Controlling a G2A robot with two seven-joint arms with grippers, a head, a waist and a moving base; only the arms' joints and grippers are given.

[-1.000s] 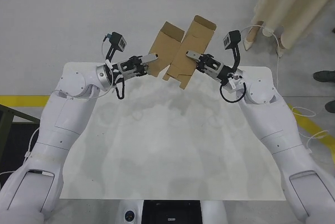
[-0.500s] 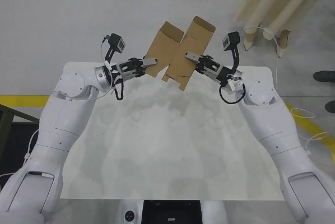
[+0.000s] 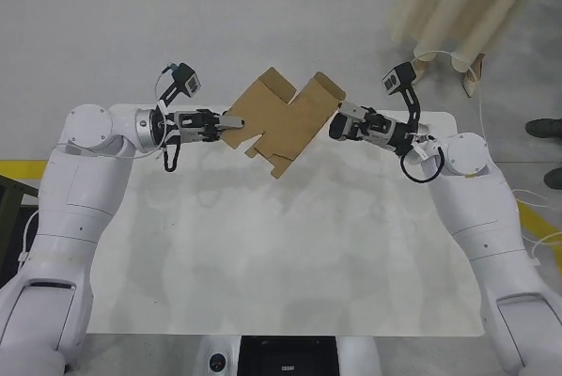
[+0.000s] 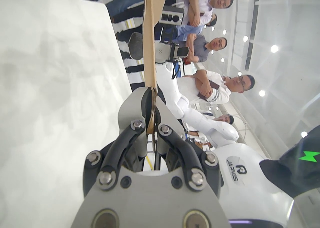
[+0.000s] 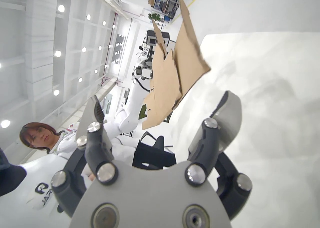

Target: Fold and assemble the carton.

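Holding the flat carton (image 3: 279,120) in the air over the far edge of the counter (image 3: 281,263), the left tool (image 3: 228,122) is clenched on one side edge in the top view, while the right tool (image 3: 338,123) sits just beside the opposite corner. The left wrist view shows the cardboard edge-on, pinched deep between the fingers, a grip that looks firm enough to serve as the anchor. The right wrist view shows the right tool spread wide and grasping nothing, the carton (image 5: 175,71) ahead of it and apart. Doing this step well probably means taking a panel squarely near a crease, then pushing across to open the sleeve without twisting it from the left grip.
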